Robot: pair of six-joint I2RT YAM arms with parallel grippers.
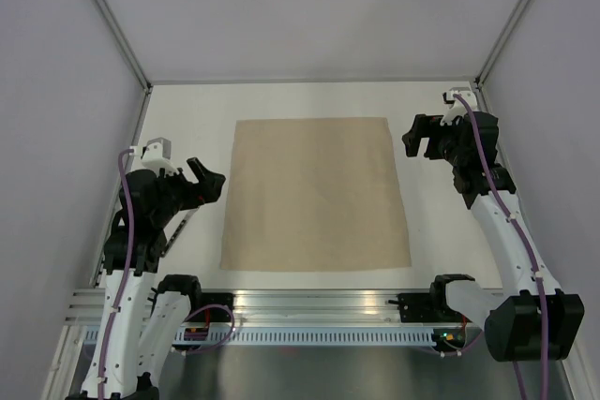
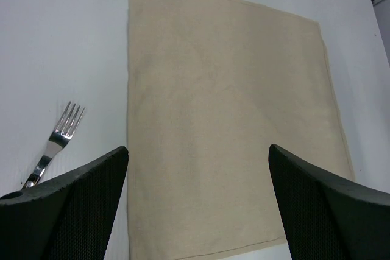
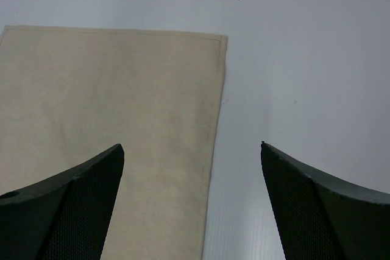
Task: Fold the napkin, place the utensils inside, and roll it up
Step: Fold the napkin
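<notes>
1. Napkin (image 1: 314,194) lies flat and unfolded mid-table (image 1: 187,110), reaching towards the near edge.
2. Silver fork (image 2: 64,129) lies left of it, apart.
3. Left gripper (image 1: 211,183) hangs wide open and empty beside the napkin's left edge.
4. Right gripper (image 1: 424,138), farther back, is likewise wide open and empty.

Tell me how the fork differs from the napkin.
The fork is shiny silver metal; the napkin is matte tan cloth. The fork is slim and small; the napkin is broad and spread flat. Both lie on the white table, apart.
</notes>
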